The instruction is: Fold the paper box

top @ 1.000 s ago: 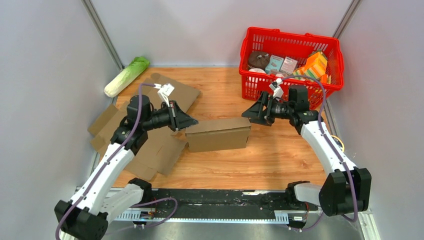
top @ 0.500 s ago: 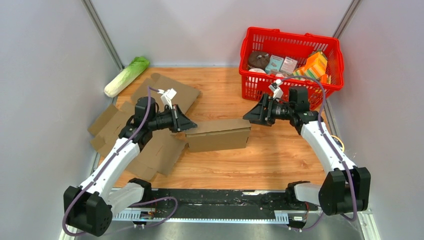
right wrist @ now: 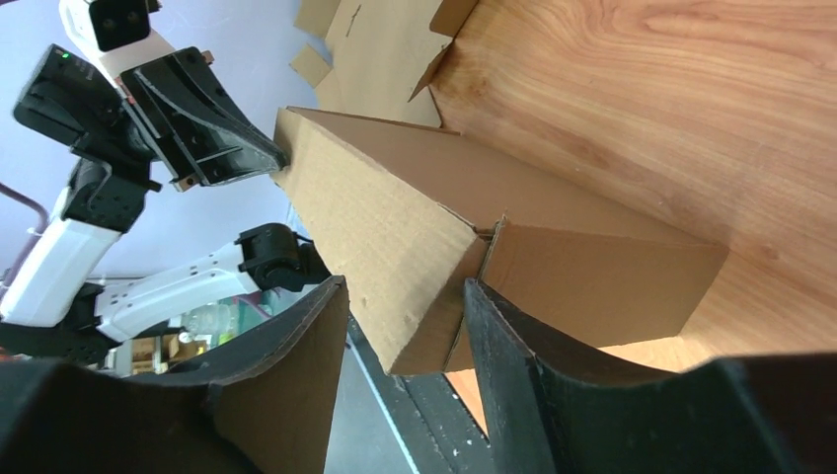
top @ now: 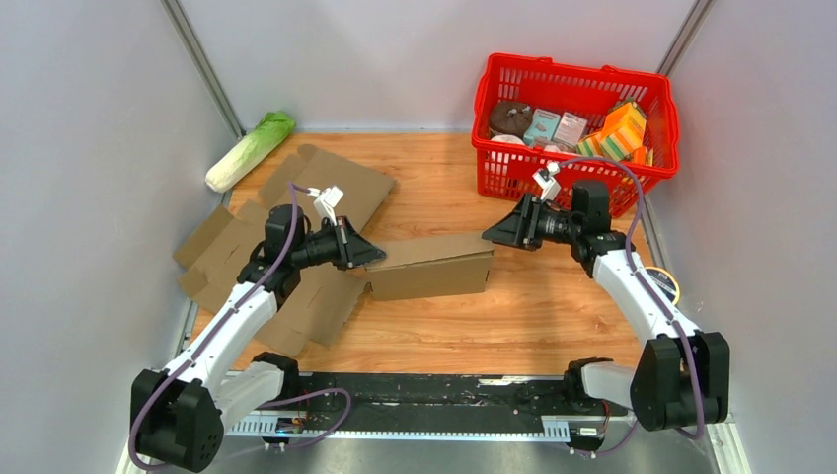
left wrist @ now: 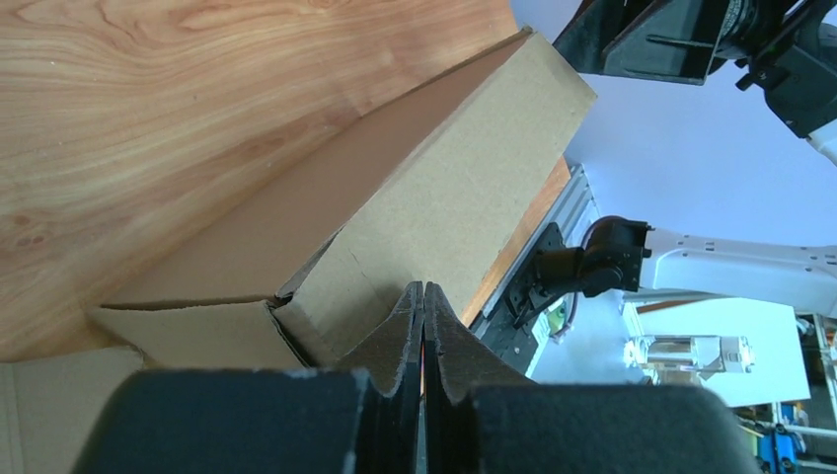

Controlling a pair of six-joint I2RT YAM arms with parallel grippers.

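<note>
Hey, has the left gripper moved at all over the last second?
Yes. Seen from above, the left gripper has slid slightly toward the near edge of the table, judged against the cardboard box, which has stayed put.

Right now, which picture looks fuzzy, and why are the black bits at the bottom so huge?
Top external view: sharp all over, even light. Left wrist view: the left end effector looks huge and a bit soft because it sits right by the lens; the paper box is crisp, the background washed pale blue. Right wrist view: the right end effector looms dark and oversized too.
</note>
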